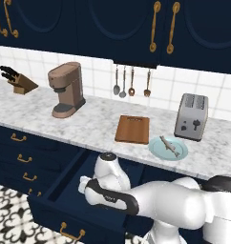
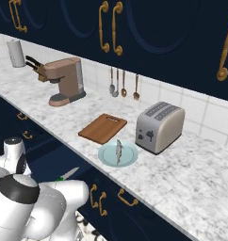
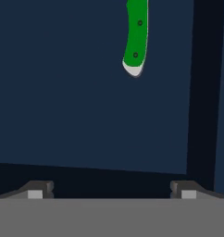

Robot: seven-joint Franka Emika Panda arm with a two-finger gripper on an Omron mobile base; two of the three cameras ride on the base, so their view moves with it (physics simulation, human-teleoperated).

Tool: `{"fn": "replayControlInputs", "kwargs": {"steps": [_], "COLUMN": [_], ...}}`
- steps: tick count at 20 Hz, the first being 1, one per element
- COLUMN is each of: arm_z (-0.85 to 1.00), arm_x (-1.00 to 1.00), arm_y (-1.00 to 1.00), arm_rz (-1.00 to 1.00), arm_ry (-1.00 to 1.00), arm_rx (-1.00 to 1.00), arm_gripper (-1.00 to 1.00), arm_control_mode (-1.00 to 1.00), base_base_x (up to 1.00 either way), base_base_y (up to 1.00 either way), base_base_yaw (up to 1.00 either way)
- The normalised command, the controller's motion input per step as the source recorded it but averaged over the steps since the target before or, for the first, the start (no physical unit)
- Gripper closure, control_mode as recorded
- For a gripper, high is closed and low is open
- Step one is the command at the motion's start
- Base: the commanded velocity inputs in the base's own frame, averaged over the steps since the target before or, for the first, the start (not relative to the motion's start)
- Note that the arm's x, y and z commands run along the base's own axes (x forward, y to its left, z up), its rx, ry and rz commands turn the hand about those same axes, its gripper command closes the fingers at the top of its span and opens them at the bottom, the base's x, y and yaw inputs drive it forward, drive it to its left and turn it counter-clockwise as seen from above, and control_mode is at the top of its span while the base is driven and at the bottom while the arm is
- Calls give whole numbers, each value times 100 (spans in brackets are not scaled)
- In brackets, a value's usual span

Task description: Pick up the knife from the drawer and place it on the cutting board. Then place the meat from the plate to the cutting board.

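Hand view – knife (image 3: 135, 34) blade cut off, drawer (image 3: 86, 92) floor below

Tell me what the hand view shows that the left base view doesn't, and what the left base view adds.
Hand view alone: the knife's green handle lying on the drawer floor, ahead of the end effector, whose tips stand wide apart with nothing between them.

Left base view alone: the cutting board on the counter with nothing on it, the plate beside it with the meat on it, the toaster, the coffee machine and the knife block.

Both: the open drawer's navy inside.
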Motion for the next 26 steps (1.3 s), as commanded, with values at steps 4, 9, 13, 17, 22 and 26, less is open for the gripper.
{"fn": "replayControlInputs", "kwargs": {"steps": [4, 9, 13, 17, 22, 26], "arm_z": [-13, -14, -11, 0, -11, -19], "arm_x": [39, 31, 31, 9, 1, 0], "arm_y": [-40, -33, -26, -26, -13, -2], "arm_rz": [0, 0, 0, 0, 0, 0], "arm_ry": [1, 3, 8, 3, 0, 0], "arm_rx": [-2, -5, -6, -3, 0, 0], "arm_gripper": [-100, -100, -100, -100, -100, -100], "arm_control_mode": [-100, -100, -100, -100, -100, -100], "base_base_x": [0, 0, 0, 0, 0, 0], "base_base_y": [0, 0, 0, 0, 0, 0], "base_base_yaw": [0, 0, 0, 0, 0, 0]}}
